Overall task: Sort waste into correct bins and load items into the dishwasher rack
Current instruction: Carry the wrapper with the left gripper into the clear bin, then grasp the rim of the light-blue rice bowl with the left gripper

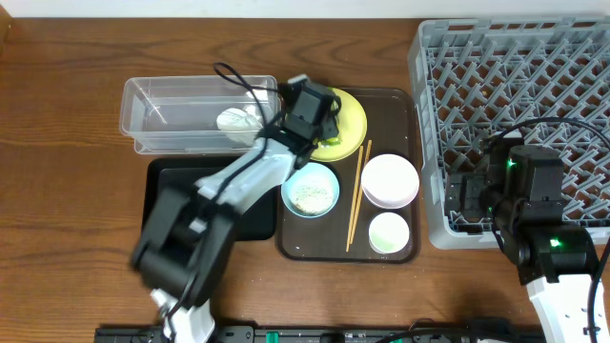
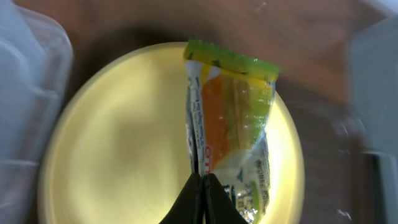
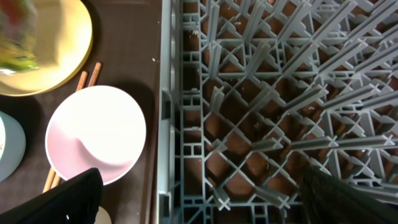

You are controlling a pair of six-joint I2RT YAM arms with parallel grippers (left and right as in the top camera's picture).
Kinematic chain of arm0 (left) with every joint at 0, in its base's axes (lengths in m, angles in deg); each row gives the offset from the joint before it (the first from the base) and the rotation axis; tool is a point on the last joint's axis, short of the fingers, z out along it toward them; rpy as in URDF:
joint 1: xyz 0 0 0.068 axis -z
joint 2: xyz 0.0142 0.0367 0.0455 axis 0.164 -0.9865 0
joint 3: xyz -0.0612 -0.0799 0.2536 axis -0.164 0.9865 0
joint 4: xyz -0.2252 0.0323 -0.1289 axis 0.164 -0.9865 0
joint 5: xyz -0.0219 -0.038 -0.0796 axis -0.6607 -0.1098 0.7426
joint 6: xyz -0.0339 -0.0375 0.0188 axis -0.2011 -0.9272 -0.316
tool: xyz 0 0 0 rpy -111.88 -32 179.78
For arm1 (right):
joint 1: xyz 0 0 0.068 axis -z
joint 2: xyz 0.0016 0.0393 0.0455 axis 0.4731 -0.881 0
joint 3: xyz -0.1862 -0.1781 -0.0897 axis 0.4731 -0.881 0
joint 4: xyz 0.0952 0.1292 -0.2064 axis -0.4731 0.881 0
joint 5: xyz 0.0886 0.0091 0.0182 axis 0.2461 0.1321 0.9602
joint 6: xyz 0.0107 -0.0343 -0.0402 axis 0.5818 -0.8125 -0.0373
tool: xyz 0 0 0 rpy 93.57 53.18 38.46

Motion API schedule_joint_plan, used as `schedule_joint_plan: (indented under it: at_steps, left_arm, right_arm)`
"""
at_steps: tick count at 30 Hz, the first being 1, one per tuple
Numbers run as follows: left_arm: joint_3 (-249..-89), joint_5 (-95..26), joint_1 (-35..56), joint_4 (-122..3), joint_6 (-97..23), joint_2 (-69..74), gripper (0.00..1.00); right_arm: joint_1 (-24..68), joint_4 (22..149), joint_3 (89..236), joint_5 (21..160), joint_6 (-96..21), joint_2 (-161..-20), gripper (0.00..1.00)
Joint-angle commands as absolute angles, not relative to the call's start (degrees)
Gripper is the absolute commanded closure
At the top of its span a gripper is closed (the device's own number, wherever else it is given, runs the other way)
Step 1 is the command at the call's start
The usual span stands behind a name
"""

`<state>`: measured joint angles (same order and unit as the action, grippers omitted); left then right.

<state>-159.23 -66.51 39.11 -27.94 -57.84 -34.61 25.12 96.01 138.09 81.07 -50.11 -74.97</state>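
The left tool point(image 2: 203, 182) has its fingers pressed together on the near end of the wrapper point(image 2: 231, 118), pinching it right at the tips. The wrapper stretches away from them over the plate point(image 2: 118, 149). It has white print by the pinch, orange and green panels in the middle and a green band at the far end, and it is creased along its length. Whether it touches the plate I cannot tell. It sits right of the plate's middle, with wide bare yellow to its left and only a thin margin to the right rim.

The plate lies at the back left of the brown tray point(image 1: 348, 252). The tub point(image 1: 172, 100) stands just beside it on the left, with tissue point(image 1: 236, 120) inside near its right end. In front of the tub is the black tray point(image 1: 172, 186), partly covered by the left arm. Just in front of the plate is the blue bowl point(image 1: 327, 181) holding rice point(image 1: 310, 195). The chopsticks point(image 1: 357, 195) lie lengthways between it and the white bowl point(image 1: 390, 179), and the cup point(image 1: 389, 232) is in front of that bowl.

The right tool point(image 3: 199, 183) is spread wide above the left wall of the rack point(image 1: 429, 124) near its front corner, one finger over the brown tray and the other over the pegs. The rack fills the back right of the surface point(image 1: 76, 57), close beside the brown tray.
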Motion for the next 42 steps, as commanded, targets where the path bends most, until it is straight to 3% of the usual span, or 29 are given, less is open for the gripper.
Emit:
schedule_joint_plan:
  at_steps: [1, 8, 16, 17, 19, 21, 30, 37, 42]
  left_arm:
    - [-159.7, -67.1, 37.8, -31.8, -50.7, -26.7, 0.94]
    - [-159.7, -72.0, 30.9, -44.6, -49.1, -17.9, 0.94]
    - [-159.5, -72.5, 20.6, -45.8, -57.3, -18.2, 0.91]
    - [-159.5, -72.4, 20.0, -45.6, -57.9, -18.3, 0.87]
    - [-159.5, -72.4, 18.8, -45.4, -58.4, -18.3, 0.6]
    - [-159.5, -72.4, 18.2, -45.4, -58.3, -18.3, 0.41]
    - [-159.5, -66.7, 21.2, -52.8, -40.6, -11.4, 0.17]
    - [-159.5, -62.5, 31.2, -65.4, -35.6, -6.6, 0.14]
    - [-158.4, -57.6, 38.5, -65.3, -35.6, -8.8, 0.2]
  right_arm:
    - [24.5, 96.0, 139.3, 81.3, -50.2, -74.9, 0.01]
    - [24.5, 96.0, 139.3, 81.3, -50.2, -74.9, 0.01]
    - [24.5, 96.0, 139.3, 81.3, -50.2, -74.9, 0.01]
    - [24.5, 96.0, 139.3, 81.3, -50.2, -74.9, 0.01]
    - [24.5, 96.0, 139.3, 81.3, -50.2, -74.9, 0.01]
    - [24.5, 96.0, 139.3, 81.3, -50.2, -74.9, 0.01]
    - [24.5, 96.0, 139.3, 81.3, -50.1, -74.9, 0.01]
    - [24.5, 96.0, 139.3, 81.3, -50.1, -74.9, 0.01]
    - [24.5, 96.0, 139.3, 81.3, -49.7, -74.9, 0.01]
